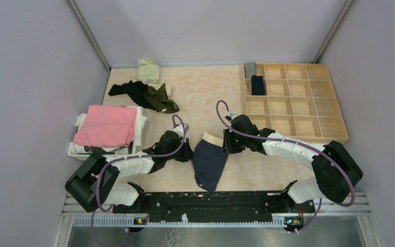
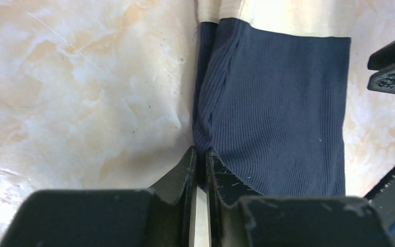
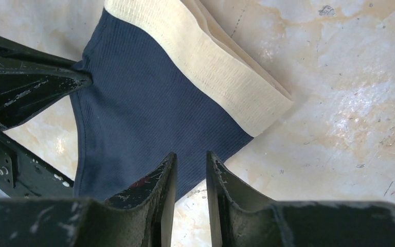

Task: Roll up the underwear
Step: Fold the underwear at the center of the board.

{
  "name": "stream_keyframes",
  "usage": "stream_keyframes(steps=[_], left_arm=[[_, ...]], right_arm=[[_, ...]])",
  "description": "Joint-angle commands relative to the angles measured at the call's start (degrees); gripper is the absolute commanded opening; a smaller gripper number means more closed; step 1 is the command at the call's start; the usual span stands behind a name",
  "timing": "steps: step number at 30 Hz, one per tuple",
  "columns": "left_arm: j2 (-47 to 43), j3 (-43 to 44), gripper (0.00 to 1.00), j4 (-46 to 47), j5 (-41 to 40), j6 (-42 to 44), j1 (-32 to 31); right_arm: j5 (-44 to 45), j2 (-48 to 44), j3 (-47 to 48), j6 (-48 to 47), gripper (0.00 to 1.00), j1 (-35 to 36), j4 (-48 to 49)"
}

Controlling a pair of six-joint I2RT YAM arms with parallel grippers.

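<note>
1. Top view: I see one navy brief (image 1: 209,162) lying flat between the left gripper (image 1: 187,152) and the right gripper (image 1: 227,145), which sit at its side edges. Bare table (image 1: 200,98) lies beyond. Three loose pieces (image 1: 160,99) lie far left, and two rolls (image 1: 257,85) sit in the crate (image 1: 334,136).
2. Left wrist: the fingers are pressed together, pinching the brief's folded edge.
3. Right wrist: the fingers are nearly together over the brief's edge. I cannot tell whether they grip it.

Navy underwear (image 1: 209,160) with a beige waistband lies flat, folded narrow, waistband at its far end; black and olive pairs (image 1: 154,96) lie crumpled far left.
</note>
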Motion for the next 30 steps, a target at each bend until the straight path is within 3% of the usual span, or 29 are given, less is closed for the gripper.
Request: stream_keyframes(steps=[1,7,14,21,30], left_arm=[[-1.42,-3.15,0.13,-1.63,1.91,-4.16,-1.17],[-4.62,-5.30,0.02,1.45,-4.49,-12.24,-7.46],[-2.70,-5.43,0.00,3.21,-14.97,-20.62,-16.38],[-4.65,-7.68,0.14,4.73,-17.42,-23.16,-17.39],[-7.51,-9.97,0.29,5.07,-16.68,-22.45,-17.72]], right_arm=[[0.10,-1.02,-0.06,0.86,0.28,0.55,1.94],[-1.31,0.40,2.08,1.55,0.32,0.55,2.20],[-0.44,3.66,9.18,2.43,0.37,3.00,-0.49],[3.59,9.73,14.20,5.19,0.39,8.08,-2.88],[7.35,17.45,19.57,5.90,0.40,9.24,-4.49]])
